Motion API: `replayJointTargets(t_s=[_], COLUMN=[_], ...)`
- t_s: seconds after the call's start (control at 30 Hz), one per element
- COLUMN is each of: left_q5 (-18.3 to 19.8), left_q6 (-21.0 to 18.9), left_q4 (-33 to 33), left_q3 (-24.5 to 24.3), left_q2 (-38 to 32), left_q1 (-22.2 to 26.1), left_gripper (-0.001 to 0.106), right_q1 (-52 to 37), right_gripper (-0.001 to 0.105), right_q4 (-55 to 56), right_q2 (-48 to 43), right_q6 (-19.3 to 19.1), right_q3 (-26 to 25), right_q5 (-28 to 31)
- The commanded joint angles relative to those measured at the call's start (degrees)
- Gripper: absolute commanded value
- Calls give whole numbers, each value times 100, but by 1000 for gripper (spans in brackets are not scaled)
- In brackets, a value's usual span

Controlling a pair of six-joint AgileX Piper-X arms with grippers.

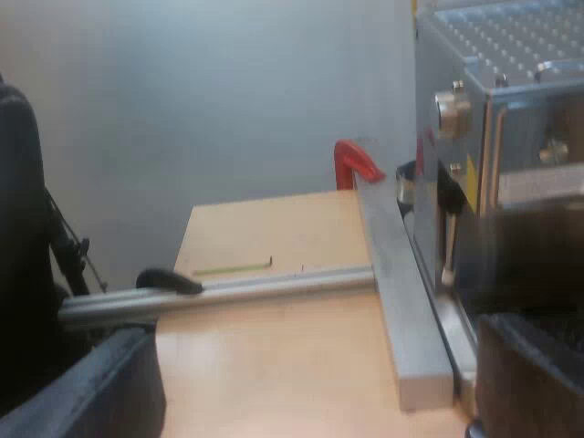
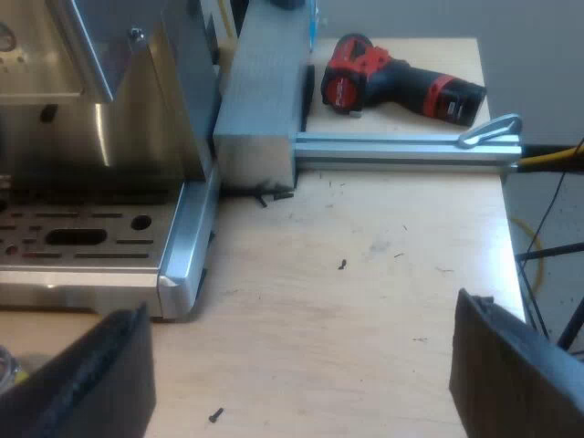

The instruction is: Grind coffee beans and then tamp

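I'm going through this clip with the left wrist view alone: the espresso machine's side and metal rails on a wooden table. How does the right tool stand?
Observer: The right tool hangs open over the wooden table, holding nothing.
Operator: Anything lying near it?
Observer: Two small dark screws lie loose on the table.
Operator: And farther off?
Observer: A red and black cordless drill lies beyond a metal rail.

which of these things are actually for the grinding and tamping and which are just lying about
For the job:
espresso machine, with its drip tray

Just lying about:
red and black power drill
metal rails beside the machine
small loose screw on the wooden table
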Motion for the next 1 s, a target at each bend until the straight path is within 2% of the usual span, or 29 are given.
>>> replayJointTargets(t_s=[0.03, 0.33, 0.43, 0.57, 0.7, 0.9, 1.0], left_q5=[-80, -62, -62, -62, -62, -62, -55], left_q6=[-50, -50, -50, -50, -50, -50, -50], left_q4=[340, 845, 945, 876, 525, -445, -1075], left_q3=[-14, -26, -42, -13, 200, 937, 1464], left_q2=[-286, -1001, -1000, -1000, -1000, -989, -989], left_q1=[9, 9, 9, 9, 9, 9, 9], left_gripper=[72, 72, 72, 72, 72, 72, 72], right_q1=[1, 1, -12, -12, 0, 0, 0], right_gripper=[69, 69, 69, 69, 69, 69, 69], right_q4=[82, 211, 605, 416, -73, -804, -1008], right_q2=[-307, -1323, -1298, -1305, -1305, -1294, -1294], right_q6=[-23, -23, -23, -63, -62, -19, -19], right_q3=[-41, 255, 249, 428, 704, 1329, 1682], right_q5=[-12, -12, 77, 120, 119, 119, 119])
